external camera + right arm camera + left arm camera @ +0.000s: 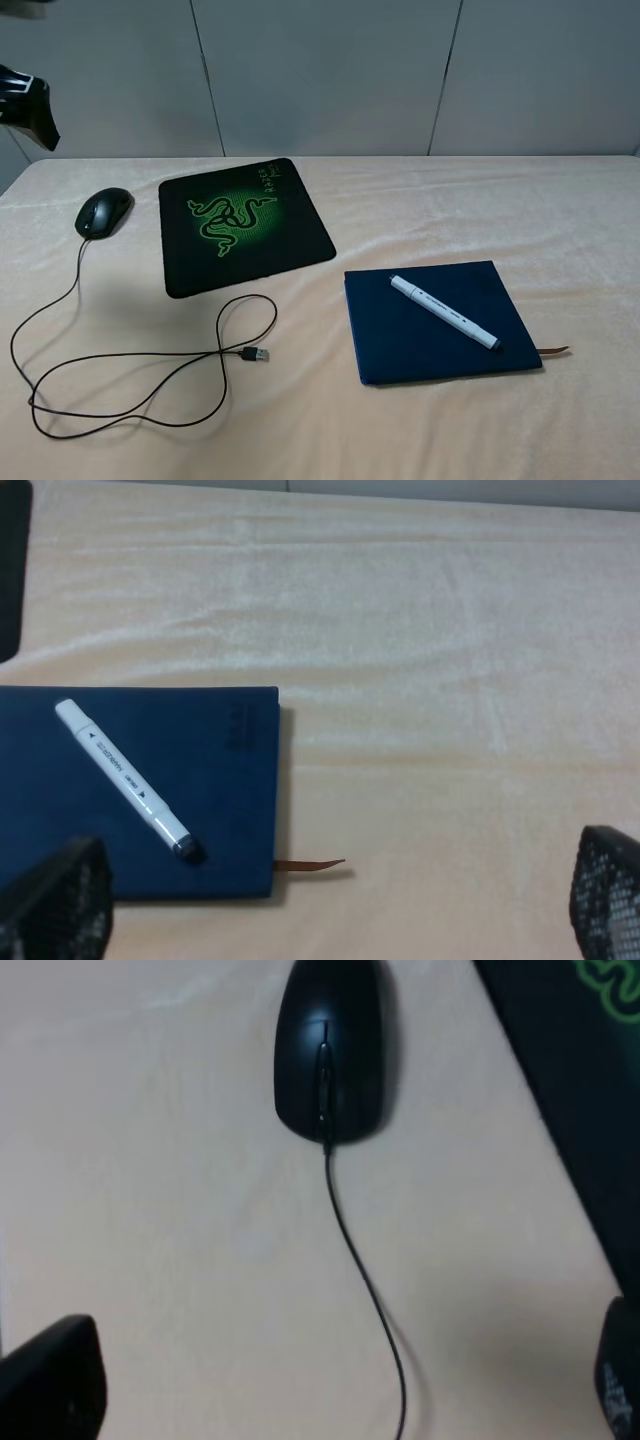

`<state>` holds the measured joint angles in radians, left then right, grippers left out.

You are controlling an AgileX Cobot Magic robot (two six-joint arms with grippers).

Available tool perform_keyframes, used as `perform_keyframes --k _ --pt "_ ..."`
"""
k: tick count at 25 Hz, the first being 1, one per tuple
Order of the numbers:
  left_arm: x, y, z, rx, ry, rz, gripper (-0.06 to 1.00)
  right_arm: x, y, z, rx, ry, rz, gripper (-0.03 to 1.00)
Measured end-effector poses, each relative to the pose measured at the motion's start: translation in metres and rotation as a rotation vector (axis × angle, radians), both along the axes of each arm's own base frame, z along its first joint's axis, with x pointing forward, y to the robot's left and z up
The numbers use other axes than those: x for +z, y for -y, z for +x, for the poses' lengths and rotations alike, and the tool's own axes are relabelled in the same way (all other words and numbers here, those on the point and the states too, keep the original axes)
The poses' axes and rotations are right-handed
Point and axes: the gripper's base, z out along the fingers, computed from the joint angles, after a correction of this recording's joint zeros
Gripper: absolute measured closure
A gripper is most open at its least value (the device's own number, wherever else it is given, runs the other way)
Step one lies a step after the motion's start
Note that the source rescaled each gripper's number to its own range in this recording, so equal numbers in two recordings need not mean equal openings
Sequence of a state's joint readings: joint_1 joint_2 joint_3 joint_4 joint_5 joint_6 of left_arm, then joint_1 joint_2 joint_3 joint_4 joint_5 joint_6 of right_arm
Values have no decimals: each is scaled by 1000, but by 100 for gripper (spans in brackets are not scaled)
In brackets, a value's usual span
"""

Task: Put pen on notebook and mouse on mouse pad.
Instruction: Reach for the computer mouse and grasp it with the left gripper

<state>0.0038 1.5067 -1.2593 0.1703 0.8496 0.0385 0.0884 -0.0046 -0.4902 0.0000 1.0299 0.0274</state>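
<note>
Both grippers stand wide and empty: your left gripper (335, 1375) over the thin black cable (350, 1250), your right gripper (330, 895) near the navy notebook (200, 810). At the front, the white pen (443, 311) lies diagonally on that notebook. Farther back, the black mouse (103, 212) sits on the cloth (480, 210) just left of the mouse pad (190, 270), apart from it.

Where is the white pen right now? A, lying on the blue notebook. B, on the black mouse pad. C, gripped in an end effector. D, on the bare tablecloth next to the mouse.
A: the pen lies diagonally across the cover of the notebook, with nothing gripping it.
</note>
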Motion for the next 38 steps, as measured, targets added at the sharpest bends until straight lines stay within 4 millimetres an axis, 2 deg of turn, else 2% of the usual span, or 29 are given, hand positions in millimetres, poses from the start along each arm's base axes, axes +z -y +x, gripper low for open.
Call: perform_keyframes --k 4,11,16,22,32,38 --pt "-19 -17 19 45 -39 0 -1 0 0 0 0 0 0 -3" --pt "-55 -45 39 63 -88 -17 -1 0 0 0 0 0 0 -3" --pt "-86 -56 52 68 -122 -27 -1 0 0 0 0 0 0 -3" --pt "-123 -59 68 51 -167 -31 -1 0 0 0 0 0 0 -3" --pt "-152 -62 111 80 -176 -99 -1 0 0 0 0 0 0 -3" --pt "-168 -43 118 24 -215 -93 -1 0 0 0 0 0 0 -3"
